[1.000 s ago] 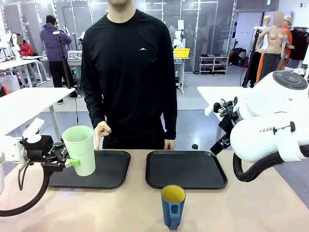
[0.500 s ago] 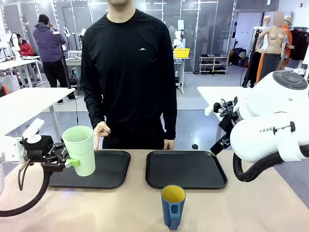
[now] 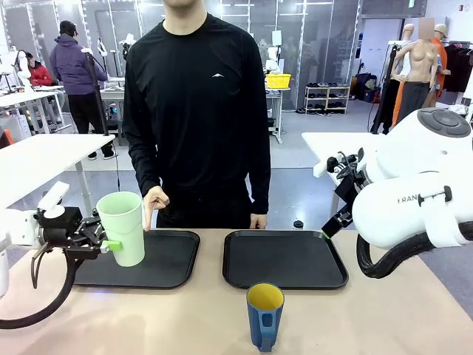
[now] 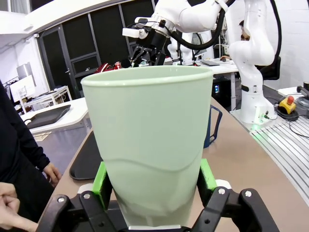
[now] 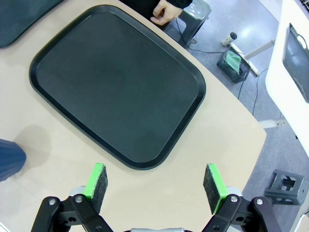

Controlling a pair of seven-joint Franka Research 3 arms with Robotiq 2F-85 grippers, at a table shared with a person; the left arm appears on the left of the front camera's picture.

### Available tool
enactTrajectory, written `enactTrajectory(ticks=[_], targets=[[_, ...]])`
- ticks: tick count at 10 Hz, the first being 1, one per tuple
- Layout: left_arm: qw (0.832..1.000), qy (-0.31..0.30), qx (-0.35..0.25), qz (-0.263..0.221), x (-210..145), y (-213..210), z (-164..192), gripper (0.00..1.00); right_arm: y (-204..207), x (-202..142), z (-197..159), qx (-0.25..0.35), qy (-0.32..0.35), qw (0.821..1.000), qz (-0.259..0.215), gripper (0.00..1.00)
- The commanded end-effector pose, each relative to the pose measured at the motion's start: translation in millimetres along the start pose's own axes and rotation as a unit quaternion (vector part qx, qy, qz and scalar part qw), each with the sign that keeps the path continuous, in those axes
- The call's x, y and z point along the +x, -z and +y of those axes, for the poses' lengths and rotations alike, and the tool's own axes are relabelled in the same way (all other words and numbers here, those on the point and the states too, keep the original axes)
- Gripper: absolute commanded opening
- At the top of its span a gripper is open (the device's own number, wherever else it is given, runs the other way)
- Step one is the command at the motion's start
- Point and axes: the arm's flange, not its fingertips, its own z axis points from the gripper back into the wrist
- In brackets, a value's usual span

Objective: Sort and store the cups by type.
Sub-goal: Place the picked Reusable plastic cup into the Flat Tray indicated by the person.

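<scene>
A tall mint-green tumbler (image 3: 123,228) hangs upright over the left black tray (image 3: 174,260). My left gripper (image 3: 103,245) is shut on its lower part from the side. In the left wrist view the tumbler (image 4: 152,140) stands between the green pads (image 4: 100,178). The dark blue mug (image 3: 264,316) with a yellow inside stands on the table near the front edge, handle towards the camera. Its edge (image 5: 8,158) shows at the left of the right wrist view. My right gripper (image 5: 157,181) is open above the bare table beside the right black tray (image 5: 116,84).
A person stands at the far side. One hand (image 3: 155,201) points a finger down at the left tray, and the other hand (image 3: 259,220) rests by the right tray (image 3: 284,259). My right arm (image 3: 414,192) is raised at the table's right end.
The left gripper and the tumbler have moved very slightly. The mug, the right arm and the person's hands have stayed put.
</scene>
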Motion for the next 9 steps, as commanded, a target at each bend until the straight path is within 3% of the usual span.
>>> enactTrajectory(ticks=[1, 6, 9], targets=[[1.0, -0.016, -0.006, 0.004, 0, -3, 8, 0.84, 0, 0, -1, 0.0, 0.001, 1.0, 0.0, 1.0], [1.0, -0.025, 0.005, 0.004, -7, -15, 1, 0.84, 0, 0, -1, 0.0, 0.001, 1.0, 0.0, 1.0], [1.0, -0.012, -0.009, 0.006, -41, -21, 32, 0.84, 0, 0, -1, 0.0, 0.001, 1.0, 0.0, 1.0]])
